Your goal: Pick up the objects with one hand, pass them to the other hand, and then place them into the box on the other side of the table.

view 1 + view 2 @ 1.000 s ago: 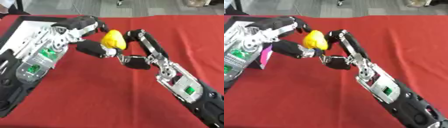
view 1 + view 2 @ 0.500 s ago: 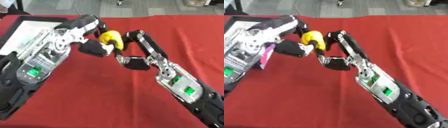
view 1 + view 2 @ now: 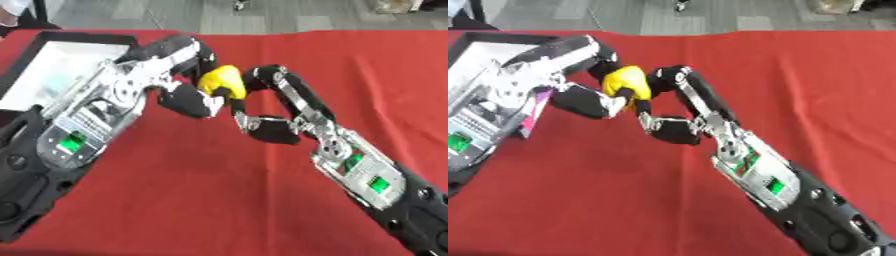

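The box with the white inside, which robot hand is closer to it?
Left. The left hand is just right of the box, curled round the yellow thing. The right hand is on the yellow thing's far side, farther away.

Both arms are built alike: black outer shells along the forearms, with silver metal links and round joints toward the wrists. The left hand point(image 3: 179, 75) has black fingers on a silver frame, and a white patch shows near its thumb. The right hand point(image 3: 276, 107) is slimmer, black with silver segments. Each forearm carries a pale rectangular panel with a small green light or marking, possibly a display.
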{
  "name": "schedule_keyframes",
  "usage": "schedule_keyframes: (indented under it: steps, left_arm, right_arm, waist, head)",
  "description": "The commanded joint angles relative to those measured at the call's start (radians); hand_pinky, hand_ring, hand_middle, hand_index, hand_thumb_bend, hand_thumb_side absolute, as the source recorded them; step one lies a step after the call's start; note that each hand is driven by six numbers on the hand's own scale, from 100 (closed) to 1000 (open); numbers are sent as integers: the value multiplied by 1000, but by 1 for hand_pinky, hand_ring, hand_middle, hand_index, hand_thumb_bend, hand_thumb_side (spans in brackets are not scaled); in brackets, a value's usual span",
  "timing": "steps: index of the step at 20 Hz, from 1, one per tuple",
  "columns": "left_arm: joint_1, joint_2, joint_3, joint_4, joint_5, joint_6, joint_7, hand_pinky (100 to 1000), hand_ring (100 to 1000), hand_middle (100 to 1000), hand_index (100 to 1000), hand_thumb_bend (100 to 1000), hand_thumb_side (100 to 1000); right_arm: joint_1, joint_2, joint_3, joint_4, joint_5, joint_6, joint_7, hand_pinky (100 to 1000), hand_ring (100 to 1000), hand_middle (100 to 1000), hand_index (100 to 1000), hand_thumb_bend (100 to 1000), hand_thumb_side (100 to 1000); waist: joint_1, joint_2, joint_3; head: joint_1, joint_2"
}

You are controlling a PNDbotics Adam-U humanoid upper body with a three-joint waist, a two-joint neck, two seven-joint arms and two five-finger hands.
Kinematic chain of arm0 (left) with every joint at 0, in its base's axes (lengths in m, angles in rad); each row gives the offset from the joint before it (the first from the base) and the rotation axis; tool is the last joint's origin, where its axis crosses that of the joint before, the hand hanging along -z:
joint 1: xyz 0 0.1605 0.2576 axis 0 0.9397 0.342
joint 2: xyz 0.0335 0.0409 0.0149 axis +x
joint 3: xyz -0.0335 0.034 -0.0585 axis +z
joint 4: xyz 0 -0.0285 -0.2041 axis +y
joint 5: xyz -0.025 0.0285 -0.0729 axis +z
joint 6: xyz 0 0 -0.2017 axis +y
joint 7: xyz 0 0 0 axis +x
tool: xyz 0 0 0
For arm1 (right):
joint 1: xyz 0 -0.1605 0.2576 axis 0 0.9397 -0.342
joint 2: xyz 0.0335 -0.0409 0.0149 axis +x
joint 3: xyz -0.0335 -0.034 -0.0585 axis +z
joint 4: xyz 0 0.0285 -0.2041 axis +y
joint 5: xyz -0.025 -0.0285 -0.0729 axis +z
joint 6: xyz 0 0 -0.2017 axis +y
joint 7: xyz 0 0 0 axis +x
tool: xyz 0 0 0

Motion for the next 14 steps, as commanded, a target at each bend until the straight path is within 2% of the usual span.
schedule_keyframes:
  steps: [1,2,4,5,7,14]
  left_arm:
    - [-13,7,5,0,-33,-5,-29,748,551,450,424,100,125]
    - [-13,8,5,0,-42,-7,-36,746,550,445,424,100,121]
    - [-12,10,7,-2,-63,-14,-47,743,549,440,423,100,117]
    - [-11,11,7,-1,-73,-17,-53,742,549,438,424,100,116]
    - [-8,13,13,-1,-89,-21,-59,741,547,438,436,100,125]
    - [23,30,43,-6,-101,-16,-23,738,539,428,434,100,118]
  right_arm:
    - [-9,-16,-6,-7,9,-2,-4,795,709,556,719,257,100]
    - [-8,-17,-5,-5,14,-1,1,804,732,584,754,312,141]
    - [-7,-19,-5,-1,33,4,12,816,765,631,804,365,238]
    - [-6,-19,-5,1,45,8,19,822,780,634,827,367,280]
    - [-5,-20,-7,3,68,16,28,829,798,575,849,343,370]
    - [0,-24,-9,4,94,34,33,835,812,559,863,329,426]
  waist:
    - [10,2,-1]
    - [9,2,0]
    - [8,2,0]
    - [8,1,0]
    - [8,1,0]
    - [6,1,2]
  head:
    - [4,-2]
    - [4,-2]
    - [5,-2]
    - [5,-2]
    - [6,-2]
    - [8,-2]
